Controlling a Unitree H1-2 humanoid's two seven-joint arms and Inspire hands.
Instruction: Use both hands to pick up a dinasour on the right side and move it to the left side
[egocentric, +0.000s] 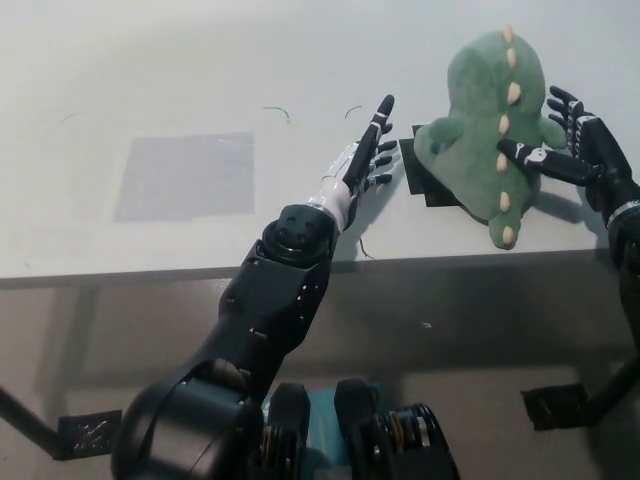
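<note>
One view only, from the robot's head, aimed steeply down. The bench (200, 60) fills the upper half of the frame; its near edge runs across just below the middle, and floor shows below it. The camera sits close: the left arm (270, 310) bulks large as it rises from the lower left. The toy dinosaur (480, 120) sits upper right, near the frame's edge. No second view to share coverage.

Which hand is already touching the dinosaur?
The right hand, black, rests against the green plush dinosaur; the left hand is open short of it.
</note>
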